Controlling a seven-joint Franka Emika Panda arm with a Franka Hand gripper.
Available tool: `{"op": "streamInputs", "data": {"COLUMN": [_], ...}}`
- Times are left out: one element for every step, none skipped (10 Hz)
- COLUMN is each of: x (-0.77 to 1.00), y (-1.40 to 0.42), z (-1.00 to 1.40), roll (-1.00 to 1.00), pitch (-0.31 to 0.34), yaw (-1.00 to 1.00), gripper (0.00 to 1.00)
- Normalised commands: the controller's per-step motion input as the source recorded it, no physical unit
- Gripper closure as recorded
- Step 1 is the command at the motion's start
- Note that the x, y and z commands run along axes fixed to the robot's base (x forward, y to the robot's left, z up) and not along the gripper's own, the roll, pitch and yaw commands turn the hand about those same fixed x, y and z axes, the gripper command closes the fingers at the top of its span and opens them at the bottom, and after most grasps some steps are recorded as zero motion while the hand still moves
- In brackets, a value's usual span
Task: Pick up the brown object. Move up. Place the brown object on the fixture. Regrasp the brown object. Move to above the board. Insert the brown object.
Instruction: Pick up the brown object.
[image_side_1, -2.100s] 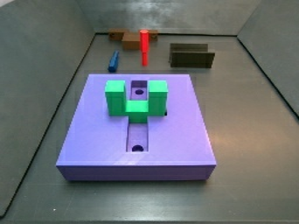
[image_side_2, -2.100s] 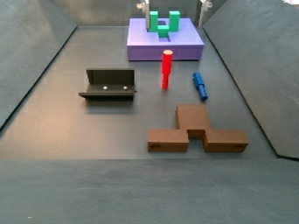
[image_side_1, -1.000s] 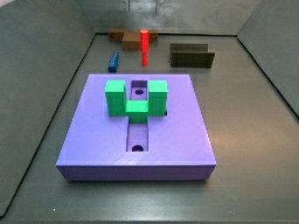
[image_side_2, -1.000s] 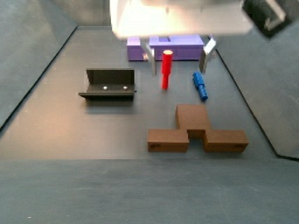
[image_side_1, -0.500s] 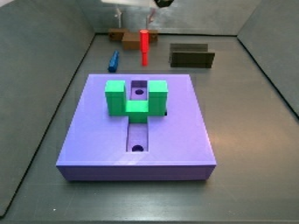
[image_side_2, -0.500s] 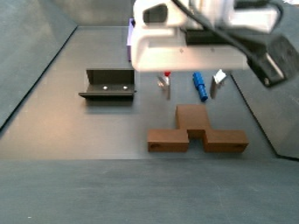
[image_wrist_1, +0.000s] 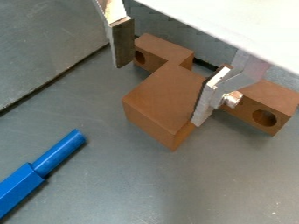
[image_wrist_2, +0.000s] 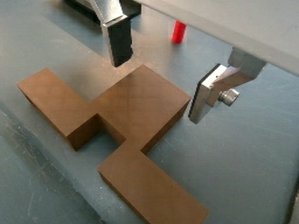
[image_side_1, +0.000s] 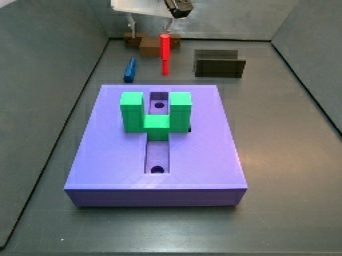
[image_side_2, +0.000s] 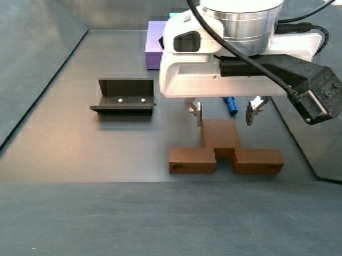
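The gripper (image_wrist_2: 163, 77) hangs low over the brown object (image_wrist_2: 117, 118), its two silver fingers (image_wrist_1: 118, 39) spread wide on either side of the object's middle block. In one wrist view a gap shows between each plate and the brown sides, so the jaws stand open and hold nothing. In a side view the gripper (image_side_2: 223, 111) sits under a bulky white wrist, with the fingertips reaching down to the stem of the brown object (image_side_2: 225, 152).

The brown object lies flat on the grey floor (image_side_2: 80, 200), a T-shaped piece whose crossbar carries round holes in its long side faces, seen in a wrist view (image_wrist_1: 260, 114). In the side view with the board nearest, only a small part of it (image_side_1: 139, 43) shows at the far end, below the gripper (image_side_1: 150, 8).

The fixture (image_side_2: 124, 97) stands on the floor to the left of the gripper, well apart from it. The blue peg (image_wrist_1: 35, 173) lies on the floor near the brown object; the red peg (image_side_1: 164, 52) stands upright close by. The board (image_side_1: 158, 150) with its green U-shaped block (image_side_1: 156, 112) rests further off. Dull grey walls (image_side_1: 227, 20) enclose the floor, meeting it at dark seams.
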Motion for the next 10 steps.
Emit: {"op": "streamInputs", "data": {"x": [0.00, 0.00, 0.00, 0.00, 0.00, 0.00, 0.00, 0.00, 0.00, 0.00], "y": [-0.15, -0.17, -0.11, -0.07, 0.00, 0.00, 0.00, 0.00, 0.00, 0.00], "z": [0.00, -0.03, -0.04, -0.11, -0.13, -0.24, -0.39, -0.37, -0.32, -0.11], "roll": [0.25, 0.35, 0.37, 0.35, 0.32, 0.28, 0.24, 0.25, 0.27, 0.21], "pitch": [-0.007, -0.001, 0.000, 0.000, 0.000, 0.000, 0.000, 0.000, 0.004, 0.020], "yaw": [0.00, 0.00, 0.00, 0.00, 0.01, 0.00, 0.00, 0.00, 0.00, 0.00], "gripper": [0.00, 0.00, 0.00, 0.00, 0.00, 0.00, 0.00, 0.00, 0.00, 0.00]}}
